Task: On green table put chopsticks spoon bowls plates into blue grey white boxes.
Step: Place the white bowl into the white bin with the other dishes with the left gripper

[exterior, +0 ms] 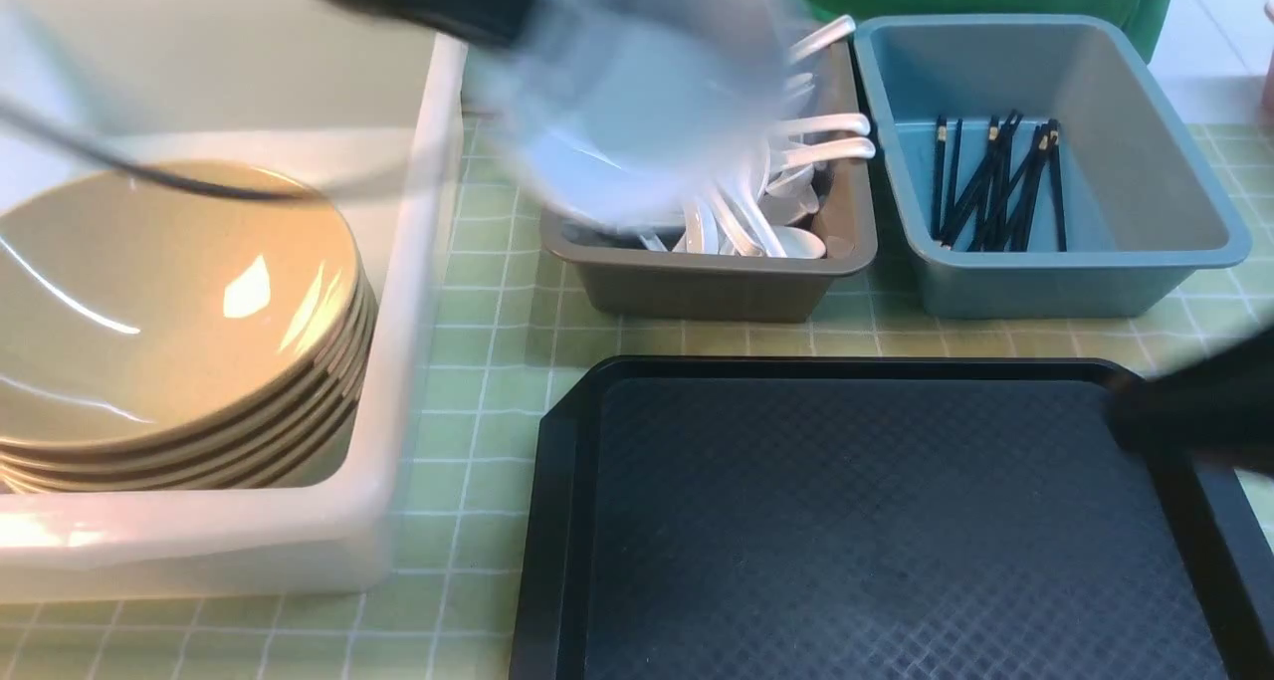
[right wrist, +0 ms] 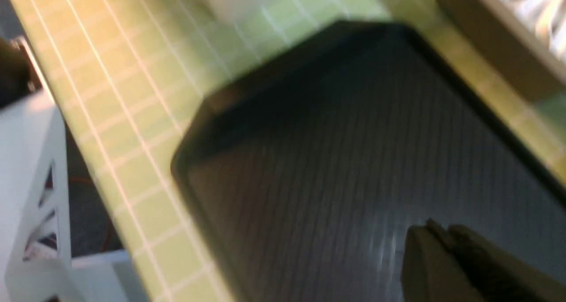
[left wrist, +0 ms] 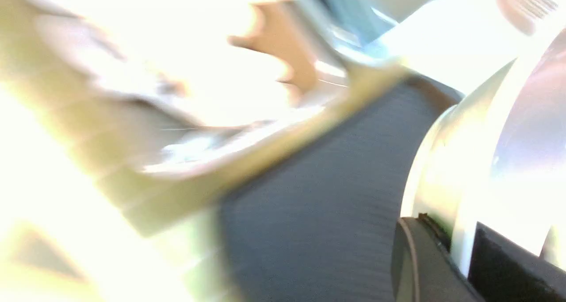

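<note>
Almost done: bowls (exterior: pixel 179 302) 9 o'clock, spoons (exterior: pixel 826 150) 12, chopsticks (exterior: pixel 940 177) 1, all boxed; left tool (left wrist: pixel 457 249) clamped on plates (left wrist: pixel 522 169), right tool (right wrist: pixel 444 231) together, only plates left

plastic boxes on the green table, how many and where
3: the white box on the left, the grey-brown box in the middle at the back, and the blue box to its right. More could lie outside the front view.

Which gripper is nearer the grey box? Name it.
Left. The left gripper is raised over the grey box with white dishware; the right gripper is farther right, by the black tray's right edge.
</note>
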You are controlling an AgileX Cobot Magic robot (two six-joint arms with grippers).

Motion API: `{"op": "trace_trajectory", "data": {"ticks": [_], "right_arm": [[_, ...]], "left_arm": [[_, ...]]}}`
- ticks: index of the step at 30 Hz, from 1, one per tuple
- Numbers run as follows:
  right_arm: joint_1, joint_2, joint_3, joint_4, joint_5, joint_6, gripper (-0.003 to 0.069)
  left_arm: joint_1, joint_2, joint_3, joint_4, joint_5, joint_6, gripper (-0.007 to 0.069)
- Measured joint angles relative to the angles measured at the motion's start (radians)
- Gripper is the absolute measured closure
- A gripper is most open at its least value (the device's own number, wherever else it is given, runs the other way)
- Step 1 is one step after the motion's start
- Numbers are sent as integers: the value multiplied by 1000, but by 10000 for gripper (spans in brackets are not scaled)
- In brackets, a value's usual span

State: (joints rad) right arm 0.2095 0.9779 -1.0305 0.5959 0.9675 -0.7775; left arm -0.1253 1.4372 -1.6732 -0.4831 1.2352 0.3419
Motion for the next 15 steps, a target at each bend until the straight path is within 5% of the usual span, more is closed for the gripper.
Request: {"op": "trace_trajectory", "data": {"ticks": [1, 5, 9, 15], "right_arm": [[0, 6, -5, 8, -1, -7, 600], [16, 122, -77, 77, -18, -56, 594], [126, 214, -88, 88, -46, -78, 590], [289, 295, -88, 91, -109, -115, 584]], "left_arm": [[13, -22, 11, 19, 0, -4, 610], [335, -260, 196, 224, -12, -58, 610], [543, -423, 383, 388, -214, -150, 610], [577, -392, 448, 591, -266, -342, 610]]}}
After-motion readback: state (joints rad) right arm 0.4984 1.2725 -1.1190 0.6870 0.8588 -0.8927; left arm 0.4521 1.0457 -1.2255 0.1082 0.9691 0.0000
